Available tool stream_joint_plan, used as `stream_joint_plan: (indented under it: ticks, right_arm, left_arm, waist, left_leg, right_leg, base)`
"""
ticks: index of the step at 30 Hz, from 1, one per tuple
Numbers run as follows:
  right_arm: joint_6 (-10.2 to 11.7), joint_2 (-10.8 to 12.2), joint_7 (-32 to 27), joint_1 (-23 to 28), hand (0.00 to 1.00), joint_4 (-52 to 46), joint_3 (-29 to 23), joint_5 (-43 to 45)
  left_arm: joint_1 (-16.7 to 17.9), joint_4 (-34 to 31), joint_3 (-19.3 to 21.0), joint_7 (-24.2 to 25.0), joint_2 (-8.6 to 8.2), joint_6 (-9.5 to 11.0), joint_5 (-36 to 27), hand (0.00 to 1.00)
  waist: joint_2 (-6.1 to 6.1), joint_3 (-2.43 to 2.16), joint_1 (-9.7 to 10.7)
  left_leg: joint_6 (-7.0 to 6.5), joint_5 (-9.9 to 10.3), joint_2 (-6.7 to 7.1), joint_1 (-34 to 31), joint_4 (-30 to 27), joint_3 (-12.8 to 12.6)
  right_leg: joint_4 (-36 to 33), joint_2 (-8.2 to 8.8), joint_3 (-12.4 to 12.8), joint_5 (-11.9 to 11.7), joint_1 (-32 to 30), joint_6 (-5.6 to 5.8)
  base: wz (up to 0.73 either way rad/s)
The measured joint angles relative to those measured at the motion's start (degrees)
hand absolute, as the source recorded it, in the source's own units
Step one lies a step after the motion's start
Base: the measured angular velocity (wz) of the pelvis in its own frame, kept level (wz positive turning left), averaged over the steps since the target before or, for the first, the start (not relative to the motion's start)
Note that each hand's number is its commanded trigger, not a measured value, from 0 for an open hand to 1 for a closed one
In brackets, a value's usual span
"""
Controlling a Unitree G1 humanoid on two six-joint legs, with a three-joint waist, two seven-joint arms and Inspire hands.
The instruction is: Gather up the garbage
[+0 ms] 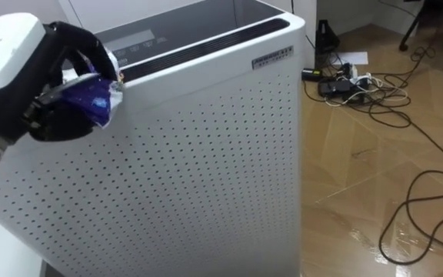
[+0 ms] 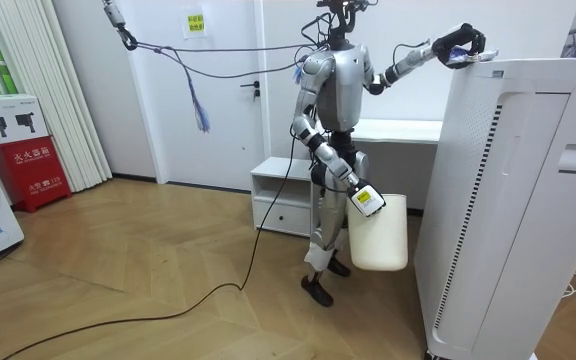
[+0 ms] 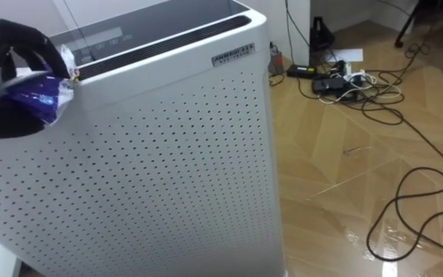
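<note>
At the far left of the eye view, the robot's left hand (image 1: pixel 56 115) was raised at the upper edge of a tall white air purifier (image 1: pixel 206 169). Its dark fingers (image 1: pixel 79 38) were curled over and clamped on a crumpled blue and silver wrapper (image 1: pixel 94 96). The wrapper sat inside that grasp, bulging out on the side toward the purifier's top panel. Whether it touched the panel could not be told. Below and to the right of the fingers ran the purifier's perforated front. Well off to their right, a tangle of cables (image 1: pixel 360 85) lay on the wooden floor (image 1: pixel 375 154). In the room view the robot stood upright just beside the purifier with a low white cabinet (image 2: pixel 278 195) behind it. Its right hand (image 2: pixel 365 199) hung low at the rim of a white bin (image 2: pixel 380 240). Whether that hand's fingers were together or apart could not be told.
</note>
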State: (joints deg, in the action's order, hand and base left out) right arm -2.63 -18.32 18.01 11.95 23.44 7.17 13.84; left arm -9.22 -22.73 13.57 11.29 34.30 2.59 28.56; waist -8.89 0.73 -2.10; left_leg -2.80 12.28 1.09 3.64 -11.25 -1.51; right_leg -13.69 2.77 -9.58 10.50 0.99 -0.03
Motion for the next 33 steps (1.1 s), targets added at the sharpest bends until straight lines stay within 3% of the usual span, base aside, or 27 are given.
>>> stream_joint_plan:
  ticks: [4,8,11,15,17,23,31,33]
  right_arm:
    - [0.1,0.0,-0.49,-0.15,1.0,0.0,0.06,-0.36]
    - [0.1,0.12,-1.02,-0.59,1.0,-0.01,1.23,-0.55]
    - [0.25,0.14,-1.18,-1.13,1.0,0.01,3.12,-0.55]
    - [0.37,0.2,-2.1,-1.79,1.0,0.09,6.17,-1.2]
    - [0.65,0.12,-2.3,-1.79,1.0,0.18,6.85,-2.3]
    - [1.93,0.26,-2.29,-1.75,1.0,0.45,7.54,-2.63]
    - [2.03,0.7,-2.49,-1.73,1.0,0.72,7.58,-2.72]
    - [2.04,0.71,-2.88,-1.91,1.0,0.71,7.53,-3.1]
  left_arm:
    - [0.55,-0.64,0.35,-0.68,-0.96,-0.12,-5.68,1.0]
    - [1.1,-3.92,-1.14,-0.46,-3.97,0.4,-19.8,1.0]
    - [2.19,-4.54,-6.14,1.58,-4.76,2.65,-26.77,1.0]
    - [5.24,-4.52,-16.15,6.65,-6.29,2.57,-28.48,1.0]
    - [5.25,-4.65,-17.87,8.19,-6.65,2.7,-29.18,1.0]
    - [5.24,-6.99,-17.87,11.78,-6.81,3.53,-36.08,1.0]
    - [5.6,-7.14,-17.87,16.26,-8.09,3.97,-40.27,1.0]
    - [7.31,-6.21,-17.87,16.48,-8.83,4.01,-40.26,1.0]
  waist:
    - [0.36,0.16,-0.08]
    - [1.64,0.13,-0.11]
    - [2.49,-0.12,-0.07]
    - [3.37,-0.08,0.17]
    - [3.44,-0.14,0.11]
    - [2.84,-0.57,-0.15]
    - [2.54,-0.37,-1.45]
    - [2.51,-0.26,-1.59]
  left_leg:
    - [0.0,0.0,0.03,0.04,0.02,0.2]
    - [0.0,0.0,0.08,-0.15,0.01,0.31]
    - [0.0,0.0,0.07,0.0,-0.04,0.53]
    - [0.0,0.0,0.1,-1.06,-0.59,0.95]
    - [0.0,0.0,0.09,-1.28,-0.59,1.07]
    - [0.0,0.0,0.04,-1.6,-0.56,1.11]
    - [0.0,0.0,-0.03,-2.06,-0.66,0.89]
    - [0.0,0.0,0.0,-2.31,-0.69,0.89]
  right_leg:
    - [-0.02,0.08,-0.34,0.03,0.17,0.02]
    - [0.26,0.2,-1.06,0.05,0.15,0.06]
    - [0.33,0.2,-1.11,0.04,0.43,0.06]
    - [0.18,0.25,-1.41,0.01,-0.25,0.04]
    - [0.16,0.25,-1.43,0.0,-0.47,0.03]
    - [0.13,0.2,-1.5,-0.01,-0.75,0.01]
    - [0.06,0.23,-1.8,-0.09,-0.8,-0.1]
    - [0.03,0.27,-1.83,-0.09,-1.09,-0.1]
  base:
    - [0.04]
    - [0.09]
    - [0.01]
    - [0.03]
    - [0.0]
    - [0.0]
    - [0.0]
    - [0.0]
